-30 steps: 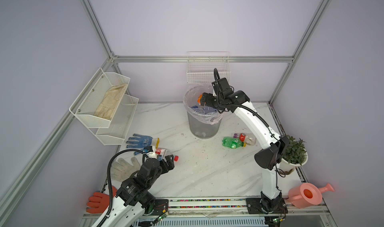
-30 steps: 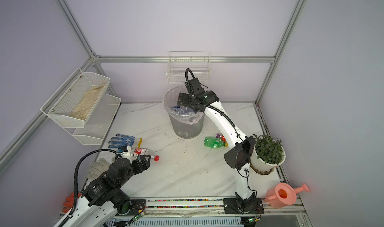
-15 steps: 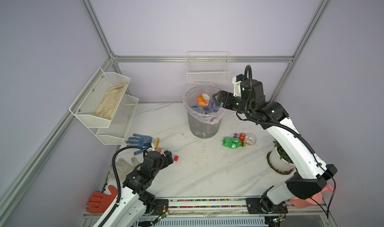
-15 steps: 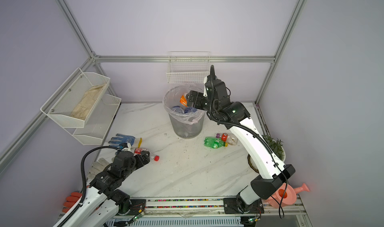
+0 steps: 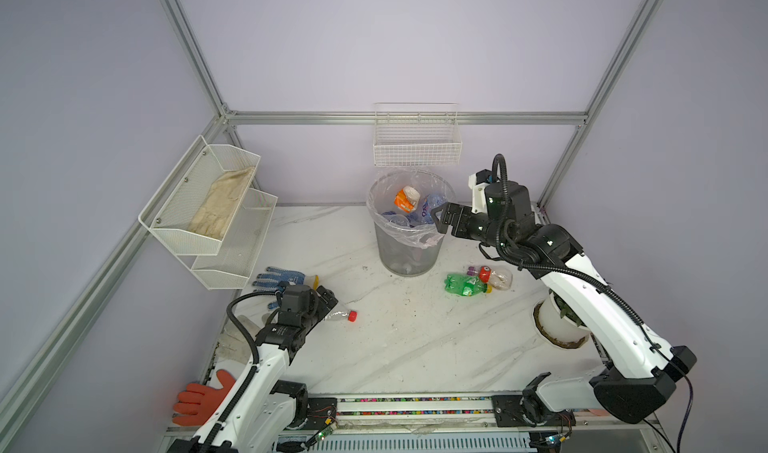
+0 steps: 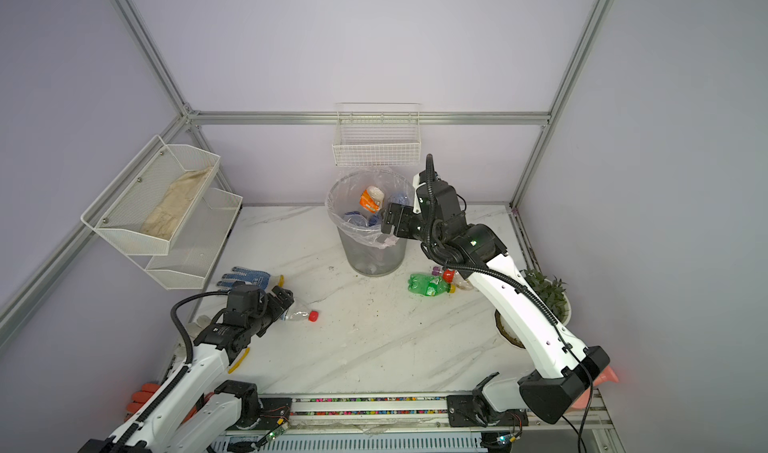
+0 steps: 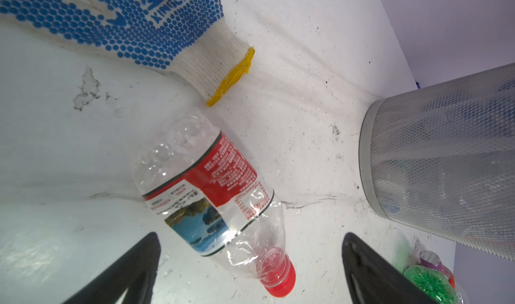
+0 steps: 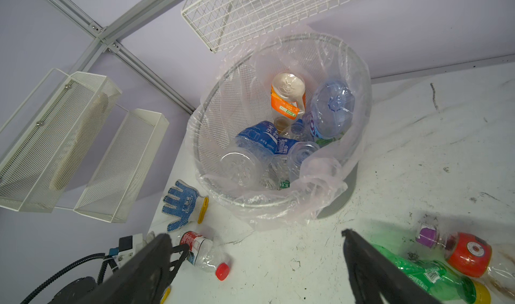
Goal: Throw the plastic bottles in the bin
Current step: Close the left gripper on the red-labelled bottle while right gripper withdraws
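Left hand (image 5: 329, 304) wide over half-hidden red-capped bottle (image 5: 343, 315)

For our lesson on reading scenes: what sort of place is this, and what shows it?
Probably a robot test cell, not a home: two robot arms mounted at the edge of the table, bare walls framed by aluminium bars, and a staged bin of plastic bottles.

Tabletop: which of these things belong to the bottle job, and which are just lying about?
Job: bin; red-capped bottle; green bottle; purple-capped bottle; orange-labelled bottle, already in the bin.
Lying about: blue-dotted glove; orange glove; wall basket; potted plant.
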`<state>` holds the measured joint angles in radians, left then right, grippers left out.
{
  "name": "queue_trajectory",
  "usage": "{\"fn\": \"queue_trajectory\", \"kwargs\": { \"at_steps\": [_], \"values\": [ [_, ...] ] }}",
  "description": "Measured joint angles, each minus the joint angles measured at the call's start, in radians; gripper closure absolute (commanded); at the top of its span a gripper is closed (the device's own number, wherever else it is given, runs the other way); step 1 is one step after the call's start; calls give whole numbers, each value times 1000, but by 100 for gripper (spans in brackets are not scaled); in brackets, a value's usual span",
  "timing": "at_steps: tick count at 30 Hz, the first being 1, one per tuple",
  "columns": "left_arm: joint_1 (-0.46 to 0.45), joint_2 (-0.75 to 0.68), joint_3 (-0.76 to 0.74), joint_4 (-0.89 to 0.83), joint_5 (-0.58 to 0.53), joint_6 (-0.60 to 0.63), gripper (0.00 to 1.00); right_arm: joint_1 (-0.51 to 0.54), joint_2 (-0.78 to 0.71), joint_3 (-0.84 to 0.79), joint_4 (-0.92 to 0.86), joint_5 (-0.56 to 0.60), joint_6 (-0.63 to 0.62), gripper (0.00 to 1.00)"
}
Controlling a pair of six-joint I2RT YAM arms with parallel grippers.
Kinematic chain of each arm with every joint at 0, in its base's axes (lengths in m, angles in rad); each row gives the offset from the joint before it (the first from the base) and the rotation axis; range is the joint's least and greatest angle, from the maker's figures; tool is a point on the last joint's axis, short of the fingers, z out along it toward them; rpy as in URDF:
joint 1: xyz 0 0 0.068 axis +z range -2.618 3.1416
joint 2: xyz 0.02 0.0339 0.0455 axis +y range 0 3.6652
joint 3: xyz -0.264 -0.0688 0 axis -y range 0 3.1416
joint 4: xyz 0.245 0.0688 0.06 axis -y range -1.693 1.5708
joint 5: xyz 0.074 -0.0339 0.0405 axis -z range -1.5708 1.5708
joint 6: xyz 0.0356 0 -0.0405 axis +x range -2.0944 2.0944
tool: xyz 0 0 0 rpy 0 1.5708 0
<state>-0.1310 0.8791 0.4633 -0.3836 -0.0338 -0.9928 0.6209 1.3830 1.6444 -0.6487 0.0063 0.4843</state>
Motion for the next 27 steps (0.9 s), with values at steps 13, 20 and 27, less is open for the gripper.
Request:
{"fn": "queue_trajectory", "kwargs": {
  "at_steps": [13,20,27],
  "values": [
    [0,267,8,95,-3,-89,0,0,2,-29,10,6,-6,3],
    [1,399,81,166,-8,-88,0,-3,-8,-58,10,8,-8,3],
    [1,479,116,224,0,-75,23,-6,-30,-66,10,13,-8,3]
  ]
}}
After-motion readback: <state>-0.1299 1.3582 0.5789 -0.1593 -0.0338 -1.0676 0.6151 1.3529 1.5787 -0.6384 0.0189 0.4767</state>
